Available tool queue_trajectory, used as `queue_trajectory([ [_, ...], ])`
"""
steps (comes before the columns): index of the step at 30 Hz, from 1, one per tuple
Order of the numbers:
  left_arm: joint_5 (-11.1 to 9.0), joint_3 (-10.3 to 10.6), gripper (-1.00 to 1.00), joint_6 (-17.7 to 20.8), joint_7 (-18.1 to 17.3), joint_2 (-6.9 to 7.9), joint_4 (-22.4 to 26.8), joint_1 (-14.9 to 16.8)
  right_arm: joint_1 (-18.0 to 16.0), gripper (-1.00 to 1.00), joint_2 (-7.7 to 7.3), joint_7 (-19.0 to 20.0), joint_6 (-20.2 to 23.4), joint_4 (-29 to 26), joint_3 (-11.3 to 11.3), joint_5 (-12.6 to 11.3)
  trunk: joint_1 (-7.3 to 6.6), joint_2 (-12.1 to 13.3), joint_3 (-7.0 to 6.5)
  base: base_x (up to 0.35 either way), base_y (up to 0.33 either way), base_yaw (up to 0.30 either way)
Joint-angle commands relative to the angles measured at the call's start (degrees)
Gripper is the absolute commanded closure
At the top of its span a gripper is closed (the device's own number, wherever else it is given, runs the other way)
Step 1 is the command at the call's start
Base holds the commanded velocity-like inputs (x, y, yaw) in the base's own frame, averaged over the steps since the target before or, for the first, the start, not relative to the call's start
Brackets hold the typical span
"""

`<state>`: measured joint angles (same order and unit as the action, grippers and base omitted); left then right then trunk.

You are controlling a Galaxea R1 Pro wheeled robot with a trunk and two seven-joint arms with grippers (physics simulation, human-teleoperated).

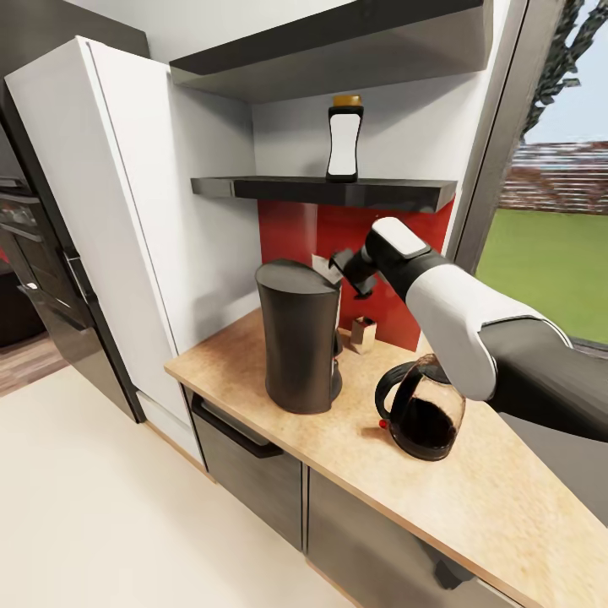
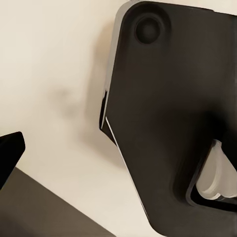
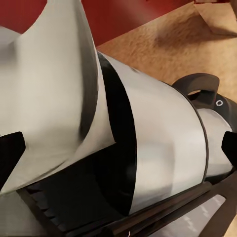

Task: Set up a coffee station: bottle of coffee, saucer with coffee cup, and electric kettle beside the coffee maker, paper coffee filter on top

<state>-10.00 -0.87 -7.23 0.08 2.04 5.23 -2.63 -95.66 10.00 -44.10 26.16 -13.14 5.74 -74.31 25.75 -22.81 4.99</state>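
Because your right gripper is open, you no longer hold the paper coffee filter, already released on top of the coffee maker. Your right arm reaches forward-left across the countertop, wrist raised; the filter's seating probably cannot be confirmed yet. The bottle of coffee stays on the shelf, the electric kettle beside the maker.

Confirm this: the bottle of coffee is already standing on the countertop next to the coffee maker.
Not right. The bottle of coffee stands upright on the kitchen shelf above the coffee maker, not on the countertop. The head view shows it.
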Motion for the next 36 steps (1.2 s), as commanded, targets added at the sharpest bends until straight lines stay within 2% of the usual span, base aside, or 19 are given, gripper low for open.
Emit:
queue_trajectory([
  [1,-0.3,-0.1,-1.00,0.0,0.0,0.02,0.1,0.0,0.0,-1.00,0.00,-0.2,0.4,-0.7,0.3,-0.1,0.04,-0.1,0.11,0.000,0.000,0.000],
  [5,-0.3,-0.1,-1.00,0.0,0.0,-0.01,0.1,0.0,0.0,-1.00,0.00,-0.2,0.4,-6.0,0.5,-0.1,0.04,-0.1,0.11,0.000,0.000,0.000],
  [6,-0.3,0.0,-1.00,0.0,0.0,-0.02,0.3,0.0,0.0,-1.00,0.00,-0.2,0.4,-10.4,0.7,0.0,0.04,-0.1,0.11,0.000,0.000,0.000],
  [11,-0.3,0.0,-1.00,-0.1,0.0,-0.27,0.4,0.0,0.0,-1.00,0.00,-0.2,0.5,-13.8,0.8,0.0,0.04,-0.1,0.11,0.000,0.000,0.000],
  [21,-0.3,0.2,-1.00,-0.1,0.0,-0.63,0.4,0.1,0.0,-1.00,0.00,-0.3,0.7,-15.1,0.8,0.1,0.04,-0.1,0.11,-0.029,0.000,0.000],
  [36,-0.3,0.2,-1.00,-0.1,0.0,-0.55,0.4,0.2,0.0,-1.00,0.00,-0.2,0.7,-14.5,1.0,0.2,0.04,-0.1,0.11,-0.319,0.054,0.000],
])
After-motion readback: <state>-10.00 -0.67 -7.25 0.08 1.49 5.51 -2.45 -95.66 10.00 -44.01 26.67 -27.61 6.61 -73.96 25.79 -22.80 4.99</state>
